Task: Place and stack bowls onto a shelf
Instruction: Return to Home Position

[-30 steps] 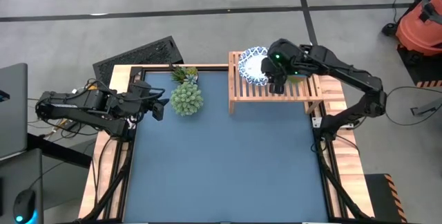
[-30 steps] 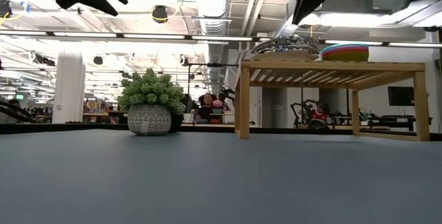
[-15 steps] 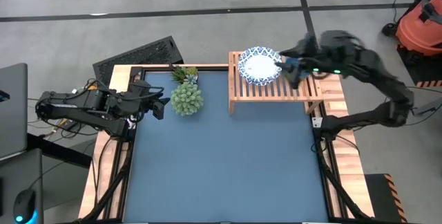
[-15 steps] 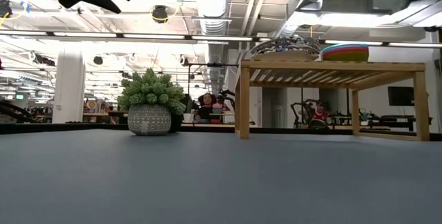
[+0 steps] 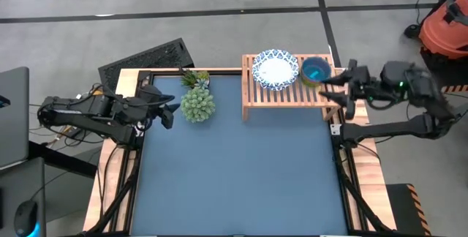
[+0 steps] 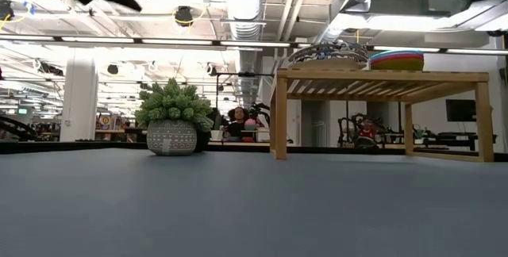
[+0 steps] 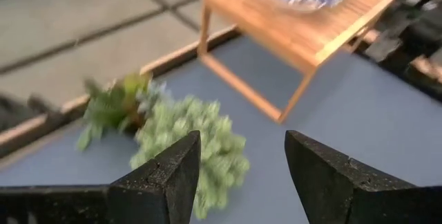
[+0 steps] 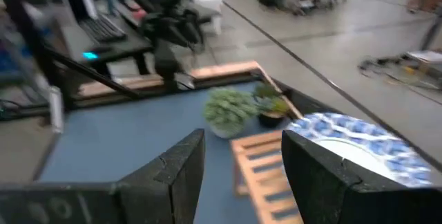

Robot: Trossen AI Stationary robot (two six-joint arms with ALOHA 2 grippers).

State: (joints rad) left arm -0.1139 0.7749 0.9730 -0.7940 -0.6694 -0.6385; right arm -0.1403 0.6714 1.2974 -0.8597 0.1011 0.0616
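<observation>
Bowls (image 6: 395, 59) — patterned white stack (image 5: 276, 69) and teal-topped coloured stack (image 5: 316, 70) — are sitting side by side on the shelf (image 5: 289, 95). Right gripper (image 5: 335, 91) is hovering just off the shelf's end, jaws spread, empty; left gripper (image 5: 170, 113), likewise, is waiting by the plant (image 5: 197, 103). Rising swing homeward is keeping clear of the shelf, leaving stacks in place.
</observation>
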